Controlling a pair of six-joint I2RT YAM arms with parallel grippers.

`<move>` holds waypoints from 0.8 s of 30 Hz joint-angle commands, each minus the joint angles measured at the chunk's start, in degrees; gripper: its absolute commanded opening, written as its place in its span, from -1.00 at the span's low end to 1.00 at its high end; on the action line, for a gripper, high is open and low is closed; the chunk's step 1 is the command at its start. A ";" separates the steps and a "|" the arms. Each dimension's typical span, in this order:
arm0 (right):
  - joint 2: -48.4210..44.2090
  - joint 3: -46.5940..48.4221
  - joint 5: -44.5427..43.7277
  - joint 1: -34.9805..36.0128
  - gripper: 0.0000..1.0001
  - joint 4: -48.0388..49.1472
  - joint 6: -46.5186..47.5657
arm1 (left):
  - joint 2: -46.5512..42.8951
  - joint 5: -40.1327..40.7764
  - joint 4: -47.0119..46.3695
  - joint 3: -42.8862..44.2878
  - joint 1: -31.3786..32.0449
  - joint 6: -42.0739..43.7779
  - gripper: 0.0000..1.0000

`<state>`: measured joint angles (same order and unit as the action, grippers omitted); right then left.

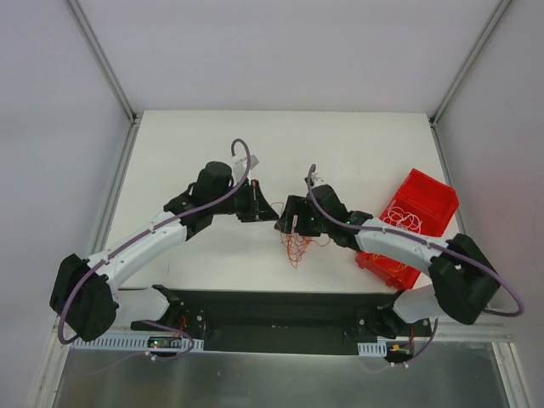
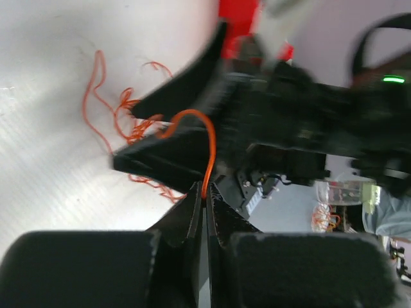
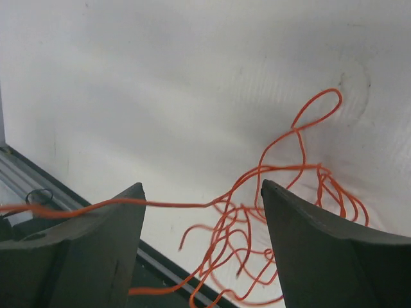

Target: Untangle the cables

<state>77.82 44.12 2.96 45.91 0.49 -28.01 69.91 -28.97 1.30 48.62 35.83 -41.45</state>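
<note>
Clearly the thin, curly red-orange cables (image 1: 297, 246) form a loose snarl over the flat white table (image 1: 212, 136), just below the two grippers where they nearly meet. The left gripper (image 2: 205, 194) is pinched tight on one strand that loops up from its tips. The right gripper (image 3: 202, 192) stands wide, with a curved strand crossing its gap. Whitish wires (image 1: 408, 223) lie in the red plastic bin (image 1: 432, 190).

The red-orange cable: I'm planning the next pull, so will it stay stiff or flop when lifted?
Probably floppy: the red-orange cable forms loose curls and loops. Likely very light, being far thinner than the left gripper shut on it. It may snag, since its strands cross.
</note>
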 commanded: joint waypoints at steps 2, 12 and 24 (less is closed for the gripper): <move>9.44 2.63 -2.61 0.23 0.51 6.90 -2.41 | -4.07 -3.11 5.97 11.99 0.64 0.92 -1.00; 15.34 4.65 -9.12 -5.65 0.51 0.65 3.13 | -4.61 28.50 38.77 66.04 0.55 27.47 -1.00; 17.28 12.57 -15.79 -8.12 0.52 -10.15 9.19 | -4.43 38.46 39.48 68.73 0.55 30.91 -1.00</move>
<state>97.14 54.13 -8.67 38.00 -4.58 -22.09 62.54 5.41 35.88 123.42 36.05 -12.27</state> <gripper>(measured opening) 0.757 0.006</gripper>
